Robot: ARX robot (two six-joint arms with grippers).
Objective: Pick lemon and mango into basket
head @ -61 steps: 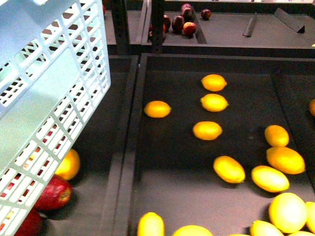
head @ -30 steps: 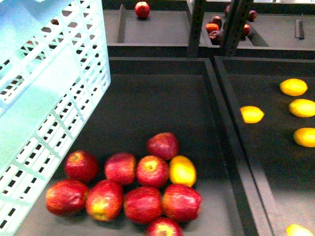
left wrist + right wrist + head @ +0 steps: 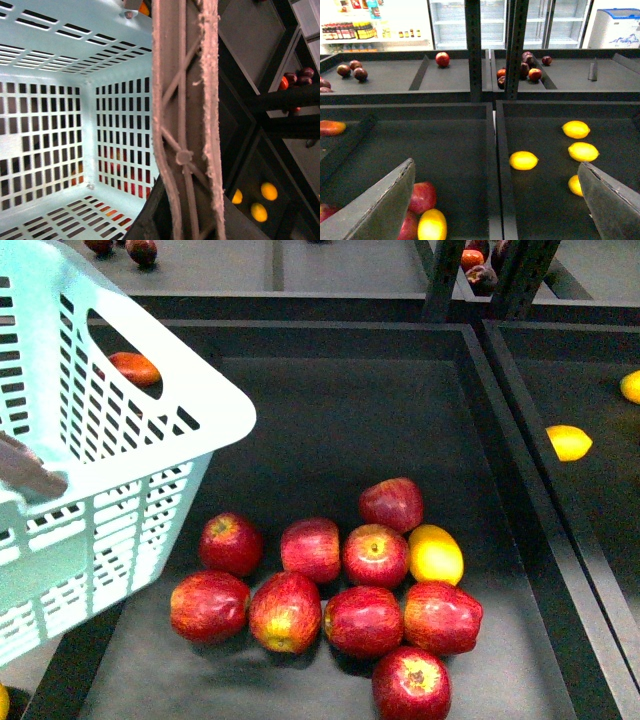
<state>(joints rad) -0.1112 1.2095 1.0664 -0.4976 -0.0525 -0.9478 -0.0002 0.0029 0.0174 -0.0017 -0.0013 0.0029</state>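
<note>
The dark grey shelf trays (image 3: 330, 410) fill the front view: a centre tray and, past a raised divider, a right tray (image 3: 600, 510).

The pale teal slotted plastic basket (image 3: 215, 410) hangs tilted over the near left part of the centre tray. The left tool's brown lattice finger crosses the left wrist view close to the camera. Red fruit shows through the basket's floor slots. Whether the left tool is spread or pressed together cannot be told from any view.

The right tool (image 3: 496, 167) hangs above the divider between the two trays. Its grey fingers (image 3: 380, 210) stand at opposite edges of the right wrist view, spread wide, with nothing pinched.

Nine red apples (image 3: 362, 620) lie clustered in the near part of the centre tray, most of them touching. A yellow oval fruit (image 3: 435, 553) rests against the right side of this cluster, touching the apples beside it.

The bright yellow oval lemon (image 3: 568, 442), with pointed ends, lies in the right tray, well apart from the basket. A second yellow fruit (image 3: 632, 386) is cut by the right edge, farther back.

An orange-red elongated fruit (image 3: 135, 368) shows through the basket's handle opening, at far left.
</note>
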